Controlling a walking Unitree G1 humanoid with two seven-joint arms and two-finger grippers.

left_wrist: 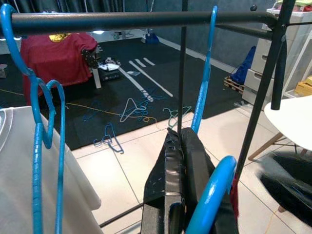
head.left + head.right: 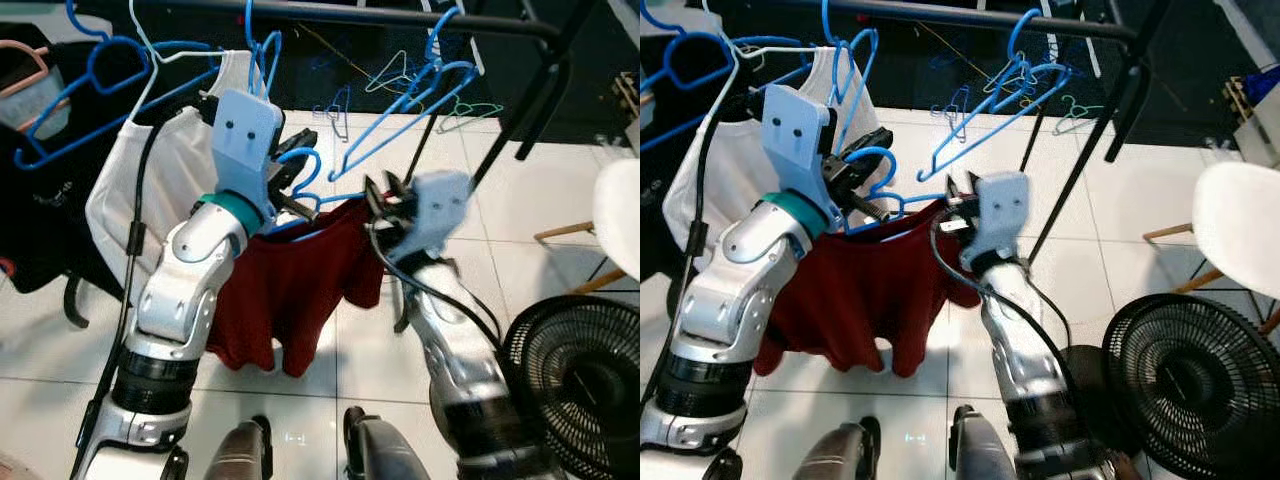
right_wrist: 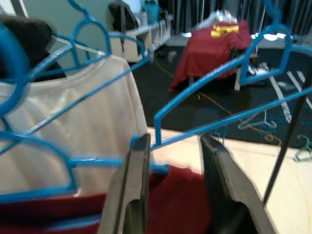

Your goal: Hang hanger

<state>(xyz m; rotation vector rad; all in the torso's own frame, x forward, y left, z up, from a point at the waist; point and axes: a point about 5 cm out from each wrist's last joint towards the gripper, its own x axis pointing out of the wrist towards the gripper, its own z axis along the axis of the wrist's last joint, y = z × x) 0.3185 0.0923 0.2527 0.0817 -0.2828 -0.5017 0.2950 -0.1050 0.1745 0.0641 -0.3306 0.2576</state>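
Bright even light, glossy floor glare, right wrist view blurred

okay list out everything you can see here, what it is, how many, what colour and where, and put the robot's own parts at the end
Rail: one, black, across the top, on slanted black legs.
Red shirt: one, dark red, on a blue hanger held below the rail between the arms.
White shirt: one, hanging on the rail to the robot's left.
Empty hangers: at least two, blue, hooked on the rail, one tilted, right of centre.
Loose hangers: several, blue and pale green, on the dark floor beyond the rail.
Fan: one, black, on the tiles at lower right.
Chair: one, white with wooden legs, far right.
Left gripper: jaws shut on the blue hanger's hook.
Right gripper: jaws open, at the red shirt's shoulder.
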